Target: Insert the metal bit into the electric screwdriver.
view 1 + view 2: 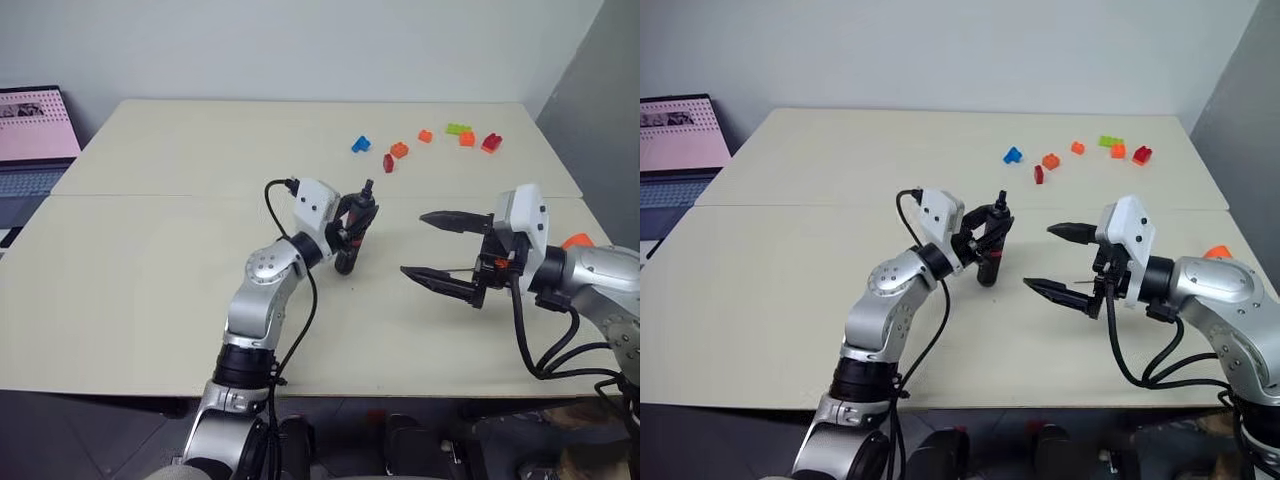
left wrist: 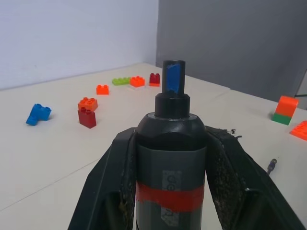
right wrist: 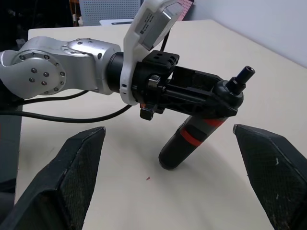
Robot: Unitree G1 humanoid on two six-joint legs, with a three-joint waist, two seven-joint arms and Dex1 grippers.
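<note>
Holding the electric screwdriver (image 3: 199,127) clenched near its narrow black tip, my left gripper (image 1: 356,222) keeps the slim, round, matt black body tilted above the pale table (image 1: 150,290), red band showing. I see the metal bit (image 2: 271,166) as a thin dark rod lying flat on the table. My right gripper (image 1: 440,250) hangs released, its rough-textured fingers wide apart, facing the tool. Chunky plastic bricks (image 1: 400,150) lie scattered beyond

Left pincer (image 1: 356,228) clamped tight, reaching toward the right; right pincer (image 1: 438,246) spread wide, facing it.
</note>
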